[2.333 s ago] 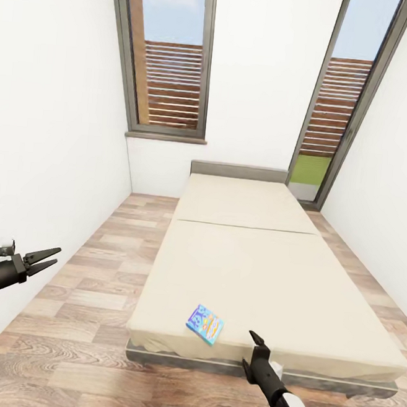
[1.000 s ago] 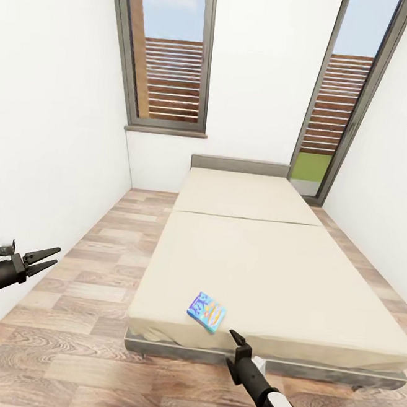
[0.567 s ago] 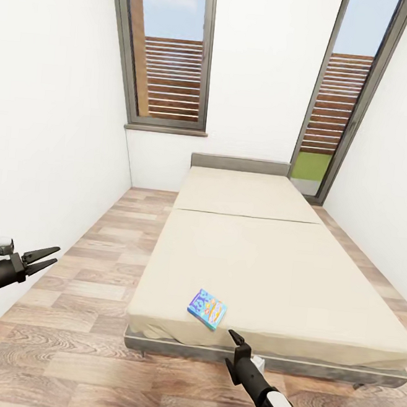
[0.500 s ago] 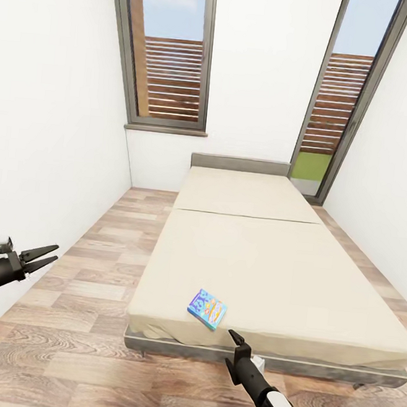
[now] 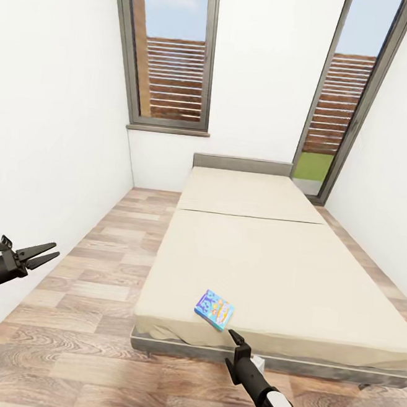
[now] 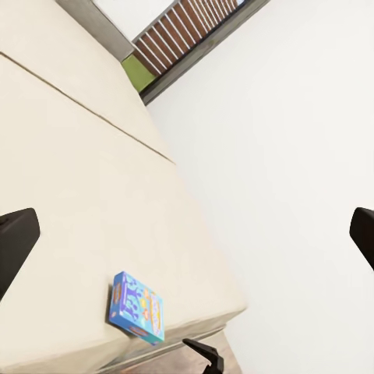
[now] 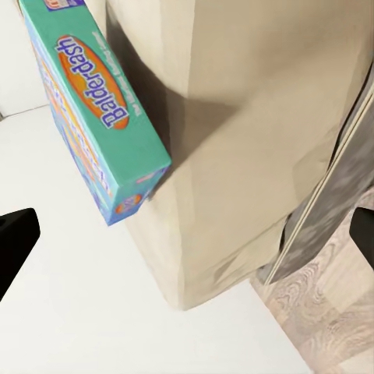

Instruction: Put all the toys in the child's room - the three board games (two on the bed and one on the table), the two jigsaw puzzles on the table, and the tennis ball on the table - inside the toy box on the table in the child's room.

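head view: a small blue board game (image 5: 214, 309) lies flat on the beige bed (image 5: 272, 266), close to the foot edge and well away from the grey headboard (image 5: 243, 164). the right claw (image 5: 236, 342) hangs just off the bed's foot edge, close beside the game and not touching it; how far its jaws stand apart cannot be told here. the left claw (image 5: 42, 254) is out over the wood floor (image 5: 91, 267) well clear of the bed, its two pointed fingers parted and holding nothing. two tall grey-framed windows (image 5: 174, 57) stand behind the headboard.

left wrist view: the board game (image 6: 137, 307) rests near the mattress corner, with dark finger tips (image 6: 15, 241) at either edge spread wide and empty.

right wrist view: the game's teal side, lettered "balderdash" (image 7: 97, 117), sits by the bed's corner; the fingers (image 7: 14, 238) stand wide apart, gripping nothing.
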Controlling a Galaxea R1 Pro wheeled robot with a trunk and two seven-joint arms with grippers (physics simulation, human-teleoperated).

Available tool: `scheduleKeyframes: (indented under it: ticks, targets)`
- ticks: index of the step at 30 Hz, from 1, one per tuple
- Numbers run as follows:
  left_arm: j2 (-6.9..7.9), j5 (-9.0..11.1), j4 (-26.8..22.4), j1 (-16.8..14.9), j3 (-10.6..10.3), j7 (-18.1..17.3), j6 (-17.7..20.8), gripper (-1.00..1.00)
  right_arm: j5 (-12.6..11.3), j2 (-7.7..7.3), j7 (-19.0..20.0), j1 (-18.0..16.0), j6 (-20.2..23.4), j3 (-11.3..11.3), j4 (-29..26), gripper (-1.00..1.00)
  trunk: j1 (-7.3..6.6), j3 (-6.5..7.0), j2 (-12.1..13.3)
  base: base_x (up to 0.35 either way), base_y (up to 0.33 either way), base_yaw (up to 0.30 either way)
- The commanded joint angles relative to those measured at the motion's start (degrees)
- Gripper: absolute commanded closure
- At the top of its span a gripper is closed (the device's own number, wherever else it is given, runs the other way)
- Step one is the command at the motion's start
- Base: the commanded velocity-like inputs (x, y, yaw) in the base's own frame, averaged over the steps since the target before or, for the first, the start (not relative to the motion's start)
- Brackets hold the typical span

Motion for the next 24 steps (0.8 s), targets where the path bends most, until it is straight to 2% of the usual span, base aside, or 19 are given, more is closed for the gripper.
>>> scheduleKeyframes:
  ticks: [1, 9, 24]
  targets:
    - [0.01, 0.0, 0.0, 0.0, 0.0, -0.2, 0.6, -1.0, -0.3, 0.05, 0.0, 0.0, 0.5, -0.4, 0.0, -1.0, -0.01, -0.05, 0.0, 0.0, 0.014, 0.0]
    - [0.01, 0.0, 0.0, 0.0, 0.0, -0.2, 0.5, -1.0, -0.3, 0.05, 0.0, 0.0, 0.5, -0.4, 0.0, -1.0, -0.01, -0.05, 0.0, 0.064, 0.131, 0.0]
    - [0.01, 0.0, 0.0, 0.0, 0.1, -0.2, 0.4, -1.0, -0.3, 0.05, 0.0, 0.0, 0.5, -0.4, 0.0, -1.0, -0.01, -0.05, 0.0, 0.08, 0.038, 0.0]
